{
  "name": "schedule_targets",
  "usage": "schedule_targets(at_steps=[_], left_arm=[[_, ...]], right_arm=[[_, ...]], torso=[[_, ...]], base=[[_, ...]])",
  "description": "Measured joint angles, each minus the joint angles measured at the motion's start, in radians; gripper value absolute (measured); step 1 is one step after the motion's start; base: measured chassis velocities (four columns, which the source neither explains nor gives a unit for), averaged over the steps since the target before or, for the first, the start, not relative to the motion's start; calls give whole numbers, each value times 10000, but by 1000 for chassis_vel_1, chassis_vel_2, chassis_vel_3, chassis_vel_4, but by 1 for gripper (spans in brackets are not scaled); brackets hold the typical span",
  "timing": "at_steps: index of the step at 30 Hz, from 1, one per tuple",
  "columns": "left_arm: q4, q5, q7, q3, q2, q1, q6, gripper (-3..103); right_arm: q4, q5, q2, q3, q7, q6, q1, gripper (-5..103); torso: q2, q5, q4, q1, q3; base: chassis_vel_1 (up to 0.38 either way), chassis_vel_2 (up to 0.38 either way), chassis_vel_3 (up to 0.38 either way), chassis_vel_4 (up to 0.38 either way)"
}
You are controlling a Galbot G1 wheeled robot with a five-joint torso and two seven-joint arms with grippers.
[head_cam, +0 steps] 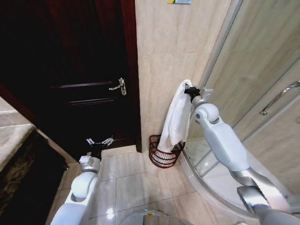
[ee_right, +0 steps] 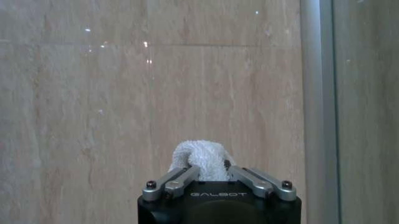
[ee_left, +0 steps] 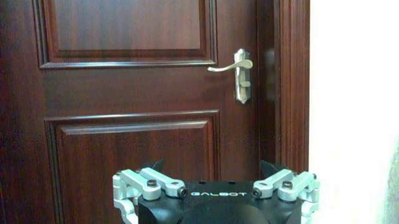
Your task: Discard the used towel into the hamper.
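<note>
The right tool [head_cam: 189, 89] is clamped on the top fold of the white towel [head_cam: 176, 117], holding it up against the beige tiled wall [head_cam: 164, 51], above the hamper [head_cam: 161, 152]. From the right wrist view the towel [ee_right: 203, 156] bunches up between the closed-in fingers [ee_right: 181, 177], with the wall close ahead. The cloth hangs straight down from the grip, and its lower end is inside the hamper, below the rim — whether it touches the wire cannot be told. The hamper, a dark red-brown wire basket, stands on the tiled floor [head_cam: 126, 183] in the corner where the wall meets the curved shower enclosure [head_cam: 262, 84], just beside the dark wooden door [head_cam: 79, 70].

The left tool [head_cam: 99, 141] hovers low, well to the door side of the hamper, its fingers spread wide and holding nothing. In the left wrist view the tool [ee_left: 215, 198] faces the door panels, with the metal door handle [ee_left: 237, 70] above it.
</note>
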Motion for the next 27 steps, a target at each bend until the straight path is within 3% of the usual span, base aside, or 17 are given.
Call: schedule_targets(at_steps=[27], left_arm=[[-227, -46, 33, -241, 4, 251, -96, 100]], right_arm=[[-991, -810, 639, 92, -410, 660, -432, 5]], torso=[[-1325, 0, 0, -577, -752]], base=[[0, 0, 0, 0]])
